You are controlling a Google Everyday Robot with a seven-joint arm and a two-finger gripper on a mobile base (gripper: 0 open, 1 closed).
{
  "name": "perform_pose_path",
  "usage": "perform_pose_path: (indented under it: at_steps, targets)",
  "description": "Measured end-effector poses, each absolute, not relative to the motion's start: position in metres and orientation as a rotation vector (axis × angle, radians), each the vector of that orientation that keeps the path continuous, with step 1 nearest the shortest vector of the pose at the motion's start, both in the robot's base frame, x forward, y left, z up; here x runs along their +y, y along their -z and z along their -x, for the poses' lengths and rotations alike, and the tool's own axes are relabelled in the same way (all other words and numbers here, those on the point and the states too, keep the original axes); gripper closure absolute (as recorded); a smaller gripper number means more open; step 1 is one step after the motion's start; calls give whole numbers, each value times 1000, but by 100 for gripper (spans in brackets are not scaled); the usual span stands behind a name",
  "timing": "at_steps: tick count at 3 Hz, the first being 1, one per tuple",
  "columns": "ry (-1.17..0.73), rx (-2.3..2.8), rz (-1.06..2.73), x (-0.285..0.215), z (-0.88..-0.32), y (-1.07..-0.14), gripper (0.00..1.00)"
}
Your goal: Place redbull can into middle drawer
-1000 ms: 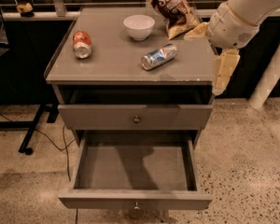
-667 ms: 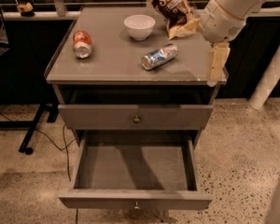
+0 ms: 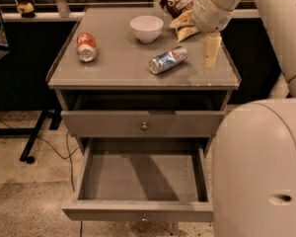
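redbull can (image 3: pixel 168 60): lying on its side on the cabinet top (image 3: pixel 113 70)
gripper (image 3: pixel 211 51): hanging just right of the can, apart from it; spread
middle drawer (image 3: pixel 138 210): standing pulled out

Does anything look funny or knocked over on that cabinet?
Yes. Both cans lie on their sides on the cabinet top: the redbull can right of the middle, the orange-red can at the left. Nothing looks spilled. The middle drawer stands pulled open below. The gripper hovers just right of the redbull can, apart from it.
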State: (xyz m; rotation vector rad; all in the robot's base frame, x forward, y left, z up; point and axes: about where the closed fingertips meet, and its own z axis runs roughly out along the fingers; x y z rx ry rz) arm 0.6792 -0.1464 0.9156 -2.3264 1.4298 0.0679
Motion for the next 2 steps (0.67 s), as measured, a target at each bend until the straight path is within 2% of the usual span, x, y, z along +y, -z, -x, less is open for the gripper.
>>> perform_pose_path:
  at_steps: [1, 2]
  targets:
    - [-21, 1373, 2315, -118, -729, -897, 0]
    - [-8, 1361, 2316, -114, -734, -896, 0]
